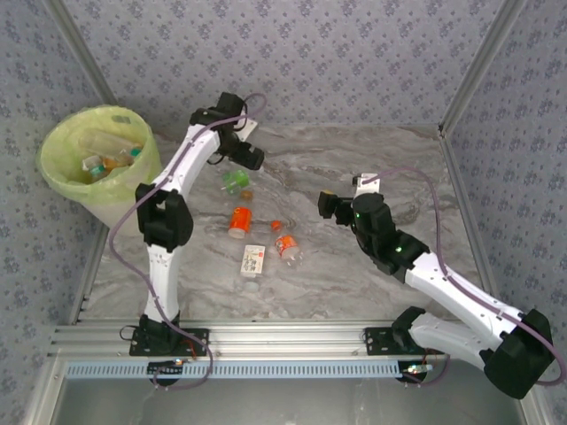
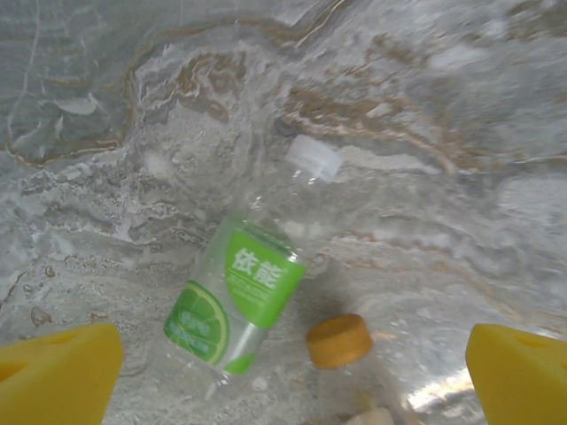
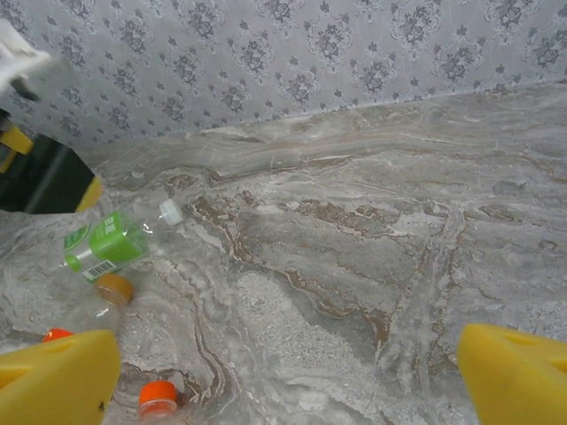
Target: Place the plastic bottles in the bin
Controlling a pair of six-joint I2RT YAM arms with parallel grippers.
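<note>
Plastic bottles are scattered between the arms; more are seen inside the bin, far left.
Left gripper, arm stretched far, is held wide apart over the green-labelled bottle; right gripper, turned left, is equally spread, empty.

The table shows a grey marble-look top, brown-veined and smooth, with a dull sheen. The green-labelled bottle is clear, glossy plastic with a slick printed label. The bin carries a thin, crinkled, translucent yellow-green plastic liner. Up front, the rail is pale brushed metal. The left gripper has matt yellow pads, and the walls look matt and papered.
</note>
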